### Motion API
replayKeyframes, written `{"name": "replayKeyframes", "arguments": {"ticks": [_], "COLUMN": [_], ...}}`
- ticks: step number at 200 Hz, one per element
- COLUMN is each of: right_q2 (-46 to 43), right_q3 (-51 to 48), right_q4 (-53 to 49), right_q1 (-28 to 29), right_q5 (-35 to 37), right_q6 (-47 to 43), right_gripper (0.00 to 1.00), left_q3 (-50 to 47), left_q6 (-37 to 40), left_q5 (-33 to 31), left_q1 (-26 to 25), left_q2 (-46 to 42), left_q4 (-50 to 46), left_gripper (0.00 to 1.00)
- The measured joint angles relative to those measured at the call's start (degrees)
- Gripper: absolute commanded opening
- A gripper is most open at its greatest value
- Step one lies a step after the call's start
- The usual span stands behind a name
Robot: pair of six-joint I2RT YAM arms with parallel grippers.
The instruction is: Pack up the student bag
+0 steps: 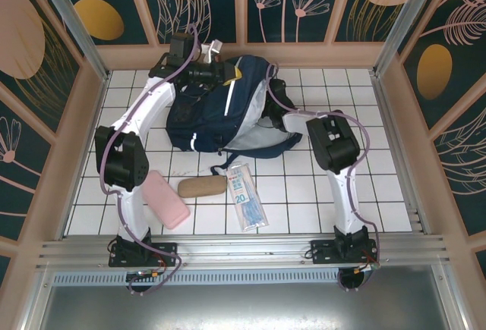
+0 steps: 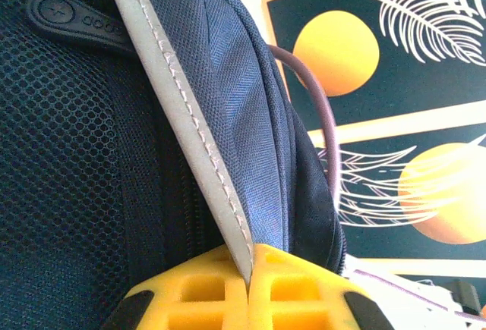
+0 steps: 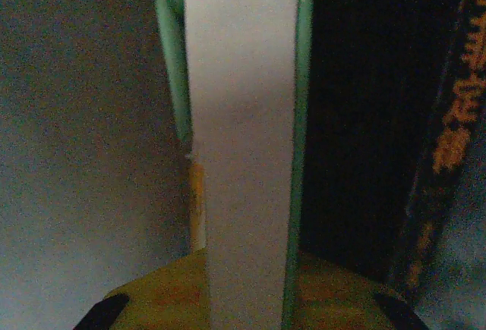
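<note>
Tiled table (image 1: pixel 304 193), left fingers (image 2: pixel 197 292) pinching student bag (image 1: pixel 228 110), right fingers (image 3: pixel 152 300) gripping book (image 3: pixel 243 155)

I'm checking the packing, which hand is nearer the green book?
Right. The right hand is shut on the green book; the left hand pinches the grey stripe of the student bag at its far end.

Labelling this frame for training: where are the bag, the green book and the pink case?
bag (image 1: pixel 250 110): top view, on its navy panel.
green book (image 3: pixel 243 155): right wrist view, on its white page edge.
pink case (image 1: pixel 165 200): top view, middle of its top face.
</note>
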Motion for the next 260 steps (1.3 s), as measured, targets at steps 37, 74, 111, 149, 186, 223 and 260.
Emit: {"name": "replayKeyframes", "arguments": {"ticks": [37,74,111,149,186,223,260], "right_q2": [1.4,-2.89,-6.47,-10.21,-16.04,-26.84,-41.66], "right_q3": [7.13,4.83,3.67,1.4,-4.9,-14.69,-25.05], "right_q4": [-4.26,-9.07,-15.15,-18.75,-21.46,-23.1,-24.39], "right_q1": [2.6,2.69,1.31,0.57,-1.57,-3.93,-3.45], "right_q5": [4.68,7.89,9.84,10.99,12.7,16.5,20.2], "right_q6": [-3.06,-7.98,-13.6,-17.42,-19.76,-21.57,-22.69], "right_gripper": [0.71,0.86,0.92,0.95,0.93,0.87,0.84], "left_q3": [-0.96,-1.14,-1.25,-1.29,-1.29,0.2,4.85], "left_q6": [-1.46,-3.17,-4.61,-5.64,-6.23,-4.68,0.96], "left_q5": [0.07,0.7,1.31,1.49,1.29,-1.57,-7.87], "left_q1": [1.51,2.86,3.87,4.42,4.94,4.96,4.04], "left_q2": [0.0,-0.04,-0.02,-0.02,-0.02,0.94,4.68], "left_q4": [1.73,3.48,4.94,5.64,5.92,3.74,1.16], "left_gripper": [0.0,0.0,0.0,0.0,0.0,0.11,0.44]}}
